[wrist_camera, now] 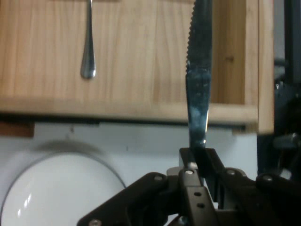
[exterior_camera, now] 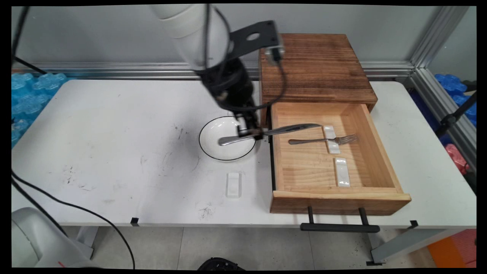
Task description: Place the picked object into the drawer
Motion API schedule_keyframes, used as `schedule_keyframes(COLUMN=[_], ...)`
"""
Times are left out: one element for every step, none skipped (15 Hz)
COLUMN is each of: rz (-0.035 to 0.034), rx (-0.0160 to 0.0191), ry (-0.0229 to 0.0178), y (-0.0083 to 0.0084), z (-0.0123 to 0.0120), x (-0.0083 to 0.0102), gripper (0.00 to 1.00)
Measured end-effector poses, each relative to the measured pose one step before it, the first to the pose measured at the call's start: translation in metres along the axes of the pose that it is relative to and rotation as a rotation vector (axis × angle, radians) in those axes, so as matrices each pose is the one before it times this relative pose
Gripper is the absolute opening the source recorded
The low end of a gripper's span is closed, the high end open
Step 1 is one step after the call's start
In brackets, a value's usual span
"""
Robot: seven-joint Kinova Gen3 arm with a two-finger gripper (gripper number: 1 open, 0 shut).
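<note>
Steel knife [exterior_camera: 266, 133], stiff, slick and light, is pinched mid-length by the jaws, blade over the drawer [exterior_camera: 380, 152].

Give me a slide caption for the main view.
Claw grips a knife level above the plate, its blade over the open wooden drawer holding a fork.

The white table [exterior_camera: 114, 125] carries a black-rimmed white bowl [exterior_camera: 213, 150], a small clear rest [exterior_camera: 233, 185] and a wooden drawer cabinet [exterior_camera: 315, 68].

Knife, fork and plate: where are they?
knife [exterior_camera: 293, 129], main view, on its blade.
fork [exterior_camera: 323, 140], main view, on its handle.
plate [exterior_camera: 213, 152], main view, on its bare white inside.
</note>
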Motion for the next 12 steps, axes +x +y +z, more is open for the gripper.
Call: schedule_keyframes(rz=[-0.00347,-0.00386,-0.00162,-0.00178,-0.00094,0.0002,0.00043,0.00048,-0.00009,0.00025,-0.00051,-0.00072], rx=[0.00502,0.00645,0.00473,0.00561,0.00557,0.00608,0.00477,0.00525,0.0039,0.00386,0.00365,0.00232], ry=[0.00668,0.00747,0.00468,0.00511,0.00519,0.00406,0.00238,0.00205,0.00081,-0.00106,-0.00165,-0.00341], y=[0.00001,0.00022,0.00036,0.00015,0.00036,0.00039,0.00034,0.0005,0.00043,0.0007,0.00047,0.00045], z=[0.0052,0.00695,0.00615,0.0065,0.00763,0.00843,0.00773,0.00872,0.00782,0.00977,0.00944,0.00819], x=[0.01075,0.0133,0.01013,0.00955,0.0109,0.01078,0.00873,0.0094,0.00755,0.00836,0.00735,0.00514], gripper=[0.0,0.0,0.0,0.0,0.0,0.0,0.0,0.0,0.0,0.0,0.0,0.0])
